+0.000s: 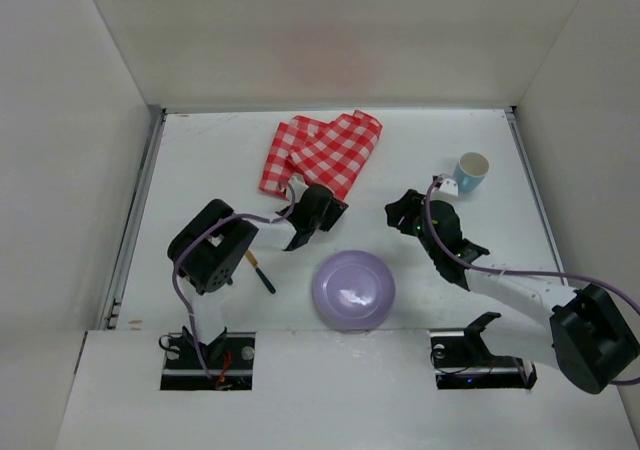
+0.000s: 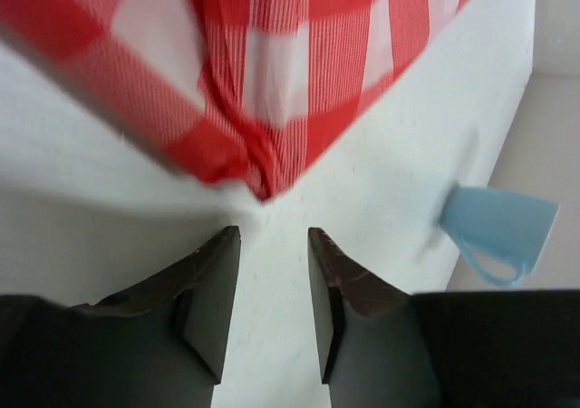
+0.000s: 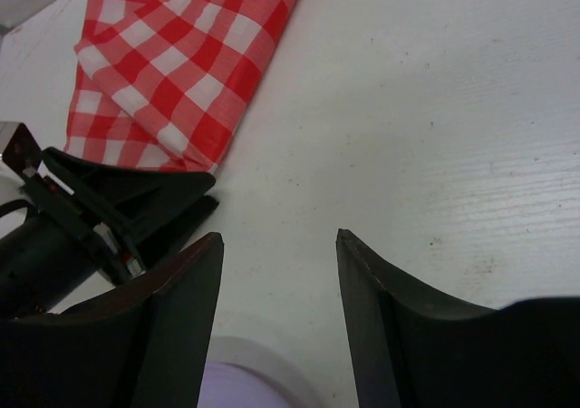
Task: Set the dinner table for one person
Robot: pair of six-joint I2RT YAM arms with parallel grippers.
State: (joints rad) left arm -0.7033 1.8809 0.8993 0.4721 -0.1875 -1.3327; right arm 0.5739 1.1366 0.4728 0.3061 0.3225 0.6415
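Both hands open over the white counter (image 1: 210, 160), the left hand (image 2: 272, 238) at the tip of the checkered cloth (image 1: 320, 153).
The left hand's jaws stand parted with bare counter between them (the cloth's pointed corner lies just ahead, not gripped). The right hand (image 3: 276, 240) hangs partly open and empty beside it. The cloth lies crumpled near the far edge, a blue cup (image 1: 471, 171) near the right edge and a lilac plate (image 1: 353, 289) by the middle of the near edge.

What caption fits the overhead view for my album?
Left arm and right arm reach over a white tabletop bearing a red-and-white checkered cloth, round lilac plate and light blue cup.
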